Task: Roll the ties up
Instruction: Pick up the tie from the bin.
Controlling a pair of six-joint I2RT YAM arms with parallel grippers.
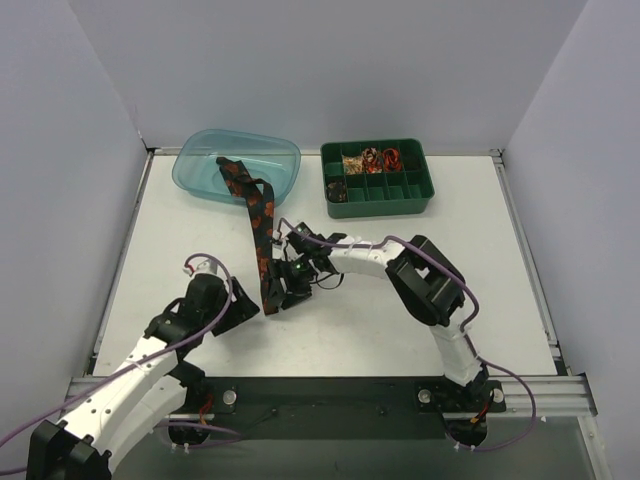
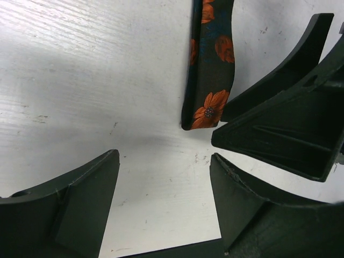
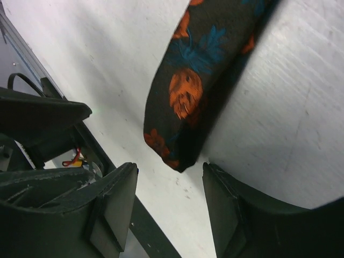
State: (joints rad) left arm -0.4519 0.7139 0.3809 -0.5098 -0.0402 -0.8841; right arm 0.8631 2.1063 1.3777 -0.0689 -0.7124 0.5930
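The tie (image 1: 262, 240) runs lengthwise out of the tub (image 1: 184, 168), its free tip just ahead of the right fingers (image 3: 115, 204), farther from the left fingers (image 2: 86, 204), both pairs wide and empty.

One blue tub (image 1: 238, 165) sits on one white table (image 1: 400, 310). One unrolled tie (image 1: 258, 225), black with orange flowers, runs from inside the tub out over its near rim. One green tray (image 1: 380, 208) stands just right of the tub. Four of its compartments are filled: three in the back row hold small coiled bundles, orange or pale, and one at the front left holds something dark, too small to make out. On the near side of the tub are two robot arms, the left arm (image 1: 150, 360) and the right arm (image 1: 430, 285), carrying two grippers in all: the left gripper (image 2: 164, 161) and the right gripper (image 3: 169, 172).
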